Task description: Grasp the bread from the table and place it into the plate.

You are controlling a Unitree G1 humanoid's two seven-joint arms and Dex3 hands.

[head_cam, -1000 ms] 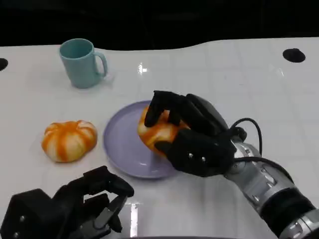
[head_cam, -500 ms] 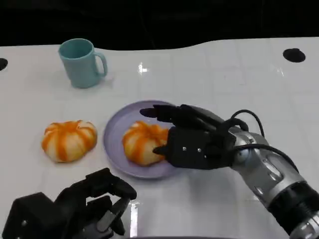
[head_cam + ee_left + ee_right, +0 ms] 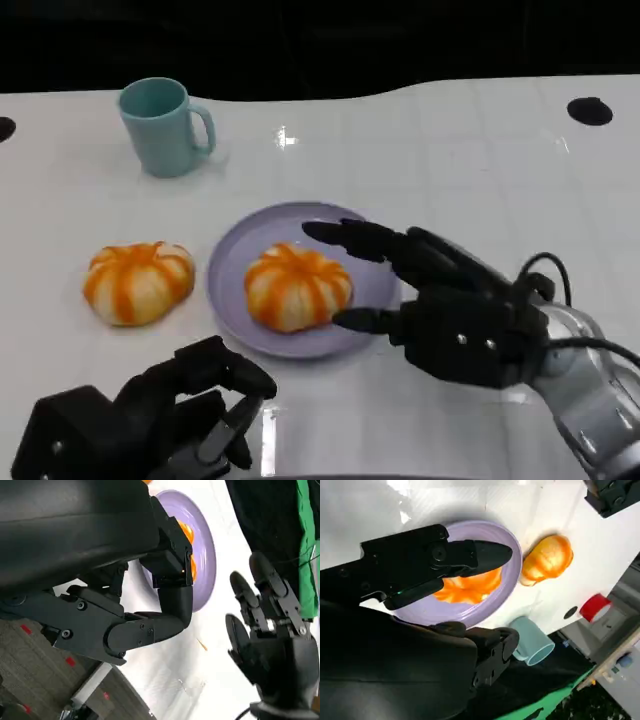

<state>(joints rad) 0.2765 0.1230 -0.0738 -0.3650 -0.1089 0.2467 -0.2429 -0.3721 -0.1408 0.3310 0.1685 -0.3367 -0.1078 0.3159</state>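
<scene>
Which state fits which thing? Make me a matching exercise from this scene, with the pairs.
Things:
1. mug
2. bread on the plate
3. bread on the table
4. right hand

States:
a. open, beside the purple plate
b. teal, standing at the far left
c. lying left of the plate
d. resting inside the purple rim

Pairs: 1-b, 2-d, 3-c, 4-a

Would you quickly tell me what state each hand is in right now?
Left hand: fingers curled in, holding nothing.
Right hand: open, fingers spread beside the bread on the plate, holding nothing.
</scene>
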